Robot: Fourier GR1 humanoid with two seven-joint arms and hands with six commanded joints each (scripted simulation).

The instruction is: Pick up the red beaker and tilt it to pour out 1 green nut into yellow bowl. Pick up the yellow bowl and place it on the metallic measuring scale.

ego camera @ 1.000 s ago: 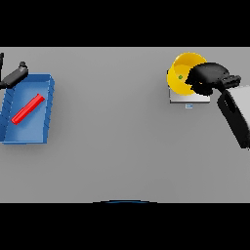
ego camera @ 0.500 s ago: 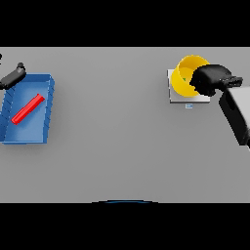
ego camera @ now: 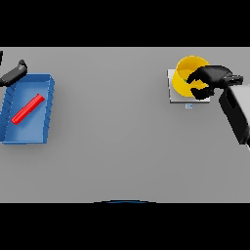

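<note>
Now the yellow bowl is resting on the measuring scale at far right, released by the right hand.

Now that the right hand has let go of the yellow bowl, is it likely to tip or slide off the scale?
Probably not. The yellow bowl looks wide and low, sitting on the flat scale, so tipping seems unlikely. The right hand curls over its rim; a careless withdrawal might nudge it, since its smooth wall looks slippery.
</note>
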